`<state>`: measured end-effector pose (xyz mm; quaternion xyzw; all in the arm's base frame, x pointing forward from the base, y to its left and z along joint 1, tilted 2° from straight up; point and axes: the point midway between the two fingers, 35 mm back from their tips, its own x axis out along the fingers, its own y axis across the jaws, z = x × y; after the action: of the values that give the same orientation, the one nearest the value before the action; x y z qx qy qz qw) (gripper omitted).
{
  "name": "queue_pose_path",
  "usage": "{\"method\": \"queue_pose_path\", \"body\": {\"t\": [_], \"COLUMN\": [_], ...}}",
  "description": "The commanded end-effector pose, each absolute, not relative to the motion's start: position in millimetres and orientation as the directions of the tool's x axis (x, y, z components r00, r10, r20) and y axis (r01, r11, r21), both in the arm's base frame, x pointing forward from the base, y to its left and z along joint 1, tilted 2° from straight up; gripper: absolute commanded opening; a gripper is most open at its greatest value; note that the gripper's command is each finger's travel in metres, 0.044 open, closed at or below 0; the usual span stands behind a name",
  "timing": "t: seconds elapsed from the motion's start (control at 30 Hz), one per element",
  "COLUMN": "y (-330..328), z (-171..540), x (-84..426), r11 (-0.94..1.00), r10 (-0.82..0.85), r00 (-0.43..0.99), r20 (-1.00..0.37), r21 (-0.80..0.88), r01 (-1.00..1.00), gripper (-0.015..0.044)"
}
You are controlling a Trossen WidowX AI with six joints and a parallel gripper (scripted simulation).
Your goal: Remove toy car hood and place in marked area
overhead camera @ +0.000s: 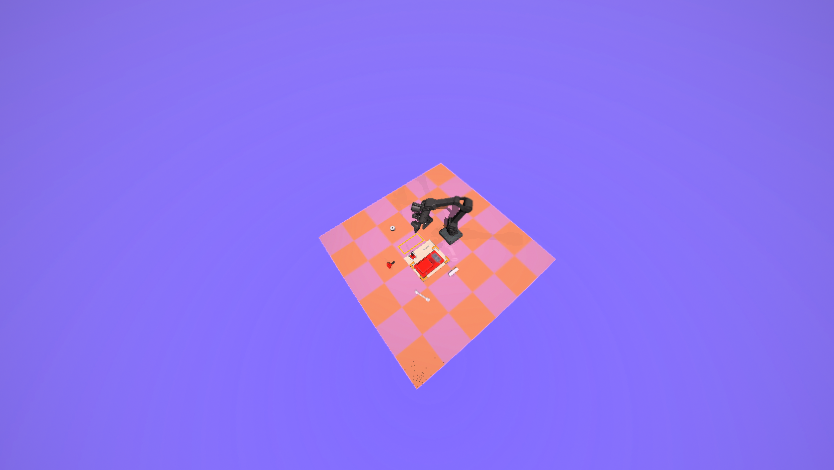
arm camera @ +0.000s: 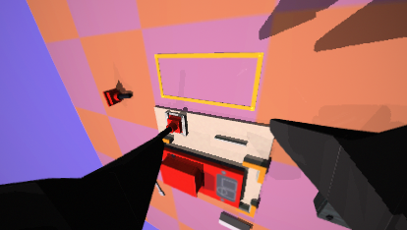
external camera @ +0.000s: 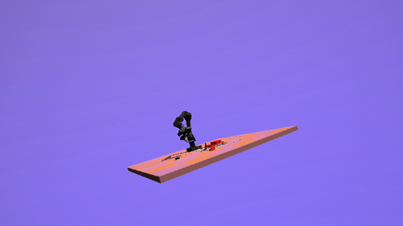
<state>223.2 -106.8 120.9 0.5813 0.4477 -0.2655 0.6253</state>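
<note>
Sitting on the beige base plate, the red toy car has its hood, a grey panel, in place at the car's 3 o'clock end in the wrist view. The car fills the plate's 6 o'clock half, with orange corner blocks at the plate's edges. At the plate's 11 o'clock corner stands a small red part in a white holder, and a dark slot runs across the plate's bare middle.

Just beyond the plate at 12 o'clock lies the marked area, a yellow-outlined rectangle on the checkered tabletop; only tabletop shows within the outline.

The jaws hang off to the 12 o'clock side of the plate and car, spread wide apart and holding nothing, the two black fingers framing the car from either side in the wrist view. From the top, the jaws sit at about 12 o'clock from the car.

Farther out, a small red knob lies at 9 o'clock from the car, a white ring at 10 o'clock, a white bar at 4 o'clock and a white rod at 6 o'clock.
</note>
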Motion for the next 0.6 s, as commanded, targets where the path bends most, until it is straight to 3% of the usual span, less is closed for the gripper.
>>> {"method": "queue_pose_path", "body": {"t": [0.0,0.3,0.57], "y": [-79.5,-7.3,70.6], "z": [122.6,123.4,120.3], "x": [252.6,299.9,325.0], "r11": [0.438,0.821,0.98], "r10": [0.227,0.22,0.143], "r00": [0.352,0.179,0.06], "r20": [-0.908,-0.959,-0.988], "r21": [0.418,0.281,0.15], "r01": [0.796,0.497,0.13], "gripper": [0.044,0.044,0.044]}}
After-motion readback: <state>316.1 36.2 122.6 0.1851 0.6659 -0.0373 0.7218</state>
